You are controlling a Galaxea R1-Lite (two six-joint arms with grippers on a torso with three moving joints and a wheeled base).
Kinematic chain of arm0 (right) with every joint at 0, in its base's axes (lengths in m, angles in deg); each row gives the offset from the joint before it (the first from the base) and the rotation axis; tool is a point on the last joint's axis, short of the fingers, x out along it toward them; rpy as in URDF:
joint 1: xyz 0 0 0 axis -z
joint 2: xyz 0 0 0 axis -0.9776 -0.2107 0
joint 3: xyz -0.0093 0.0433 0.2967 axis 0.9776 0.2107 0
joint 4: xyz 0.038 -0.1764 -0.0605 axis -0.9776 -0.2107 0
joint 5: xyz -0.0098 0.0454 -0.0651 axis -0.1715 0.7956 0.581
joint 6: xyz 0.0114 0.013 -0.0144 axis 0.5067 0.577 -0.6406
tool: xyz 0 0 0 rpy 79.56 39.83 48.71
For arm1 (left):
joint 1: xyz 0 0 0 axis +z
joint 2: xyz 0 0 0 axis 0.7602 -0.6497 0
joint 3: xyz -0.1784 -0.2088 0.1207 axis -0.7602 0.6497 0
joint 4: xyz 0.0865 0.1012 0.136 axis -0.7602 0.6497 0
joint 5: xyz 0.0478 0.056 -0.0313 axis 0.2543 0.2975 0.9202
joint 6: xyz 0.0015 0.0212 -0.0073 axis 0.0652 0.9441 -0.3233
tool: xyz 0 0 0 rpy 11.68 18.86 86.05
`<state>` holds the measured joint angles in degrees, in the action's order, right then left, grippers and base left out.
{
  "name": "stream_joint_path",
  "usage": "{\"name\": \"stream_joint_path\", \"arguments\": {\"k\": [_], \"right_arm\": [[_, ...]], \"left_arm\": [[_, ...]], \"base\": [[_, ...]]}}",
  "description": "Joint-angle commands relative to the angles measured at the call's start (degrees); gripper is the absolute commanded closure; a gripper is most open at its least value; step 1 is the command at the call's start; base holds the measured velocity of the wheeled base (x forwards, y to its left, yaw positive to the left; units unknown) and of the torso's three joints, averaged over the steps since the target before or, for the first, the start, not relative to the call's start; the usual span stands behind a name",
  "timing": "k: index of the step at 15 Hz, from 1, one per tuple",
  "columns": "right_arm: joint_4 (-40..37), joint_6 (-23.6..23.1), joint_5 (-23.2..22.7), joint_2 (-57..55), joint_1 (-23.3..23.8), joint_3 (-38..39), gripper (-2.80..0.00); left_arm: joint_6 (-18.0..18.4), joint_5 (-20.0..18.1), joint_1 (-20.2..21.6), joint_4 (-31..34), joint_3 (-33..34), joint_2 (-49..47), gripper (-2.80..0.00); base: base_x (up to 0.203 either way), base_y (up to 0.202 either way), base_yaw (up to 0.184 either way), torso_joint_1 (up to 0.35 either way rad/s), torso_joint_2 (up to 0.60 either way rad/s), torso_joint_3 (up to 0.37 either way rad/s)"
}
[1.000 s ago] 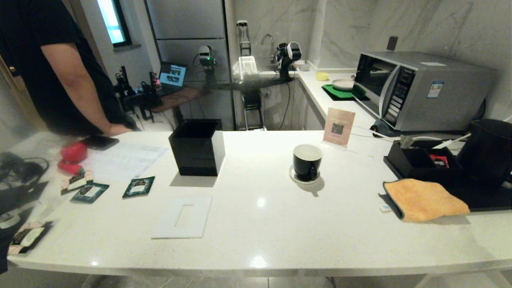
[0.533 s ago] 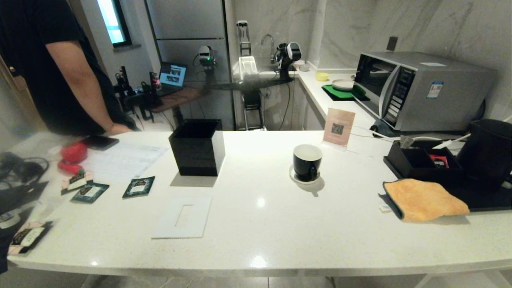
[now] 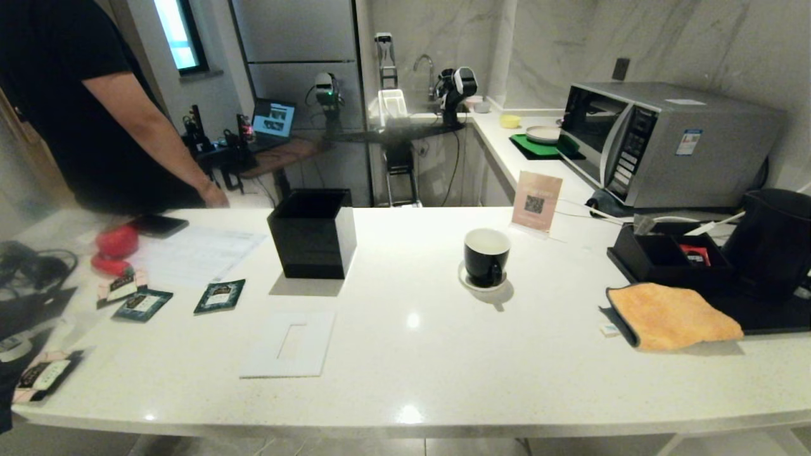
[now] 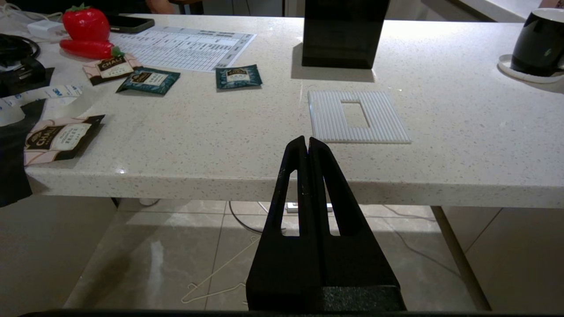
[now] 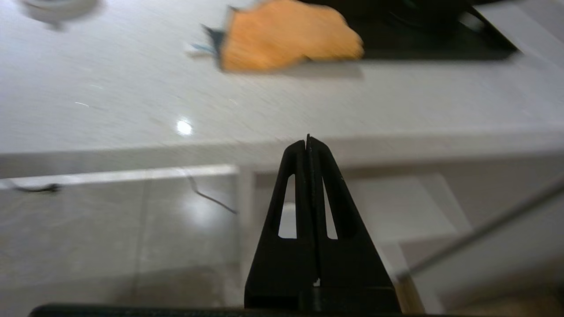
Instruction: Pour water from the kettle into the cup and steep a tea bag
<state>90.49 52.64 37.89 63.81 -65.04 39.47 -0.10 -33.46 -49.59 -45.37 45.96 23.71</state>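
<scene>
Jaws closed, kettle (image 3: 772, 244) well apart.

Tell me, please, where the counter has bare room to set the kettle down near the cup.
Bare counter lies between the cup and the orange cloth, and along the near edge before the cup. Between the cup and the black box is also free. The right end is crowded: kettle, tray, cloth. The left end holds tea packets and papers.
</scene>
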Motion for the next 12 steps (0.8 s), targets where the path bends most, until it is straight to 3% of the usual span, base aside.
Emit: {"name": "stream_joint_path", "arguments": {"k": [1, 6, 9, 12], "right_arm": [[-0.5, -0.43, 3.74, 1.37, -3.68, 0.12, 0.0], [0.0, -0.77, 4.79, 1.35, -5.04, 0.12, 0.0], [-0.11, -0.68, 4.89, 1.79, -8.93, 0.12, 0.0], [-2.22, -0.34, 4.06, 11.4, -11.92, 0.12, 0.0]], "left_arm": [[-0.12, 0.03, 0.02, -0.01, 0.0, -0.01, 0.0], [-0.03, 0.03, 0.02, -0.01, 0.0, -0.09, 0.0], [-0.07, 0.03, 0.02, -0.01, 0.0, -0.09, 0.0], [-0.08, 0.03, 0.02, -0.01, 0.0, -0.06, 0.0]], "base": [[0.0, 0.0, 0.0, 0.0, 0.0, 0.0], [0.0, 0.0, 0.0, 0.0, 0.0, 0.0], [0.0, 0.0, 0.0, 0.0, 0.0, 0.0], [0.0, 0.0, 0.0, 0.0, 0.0, 0.0]]}}
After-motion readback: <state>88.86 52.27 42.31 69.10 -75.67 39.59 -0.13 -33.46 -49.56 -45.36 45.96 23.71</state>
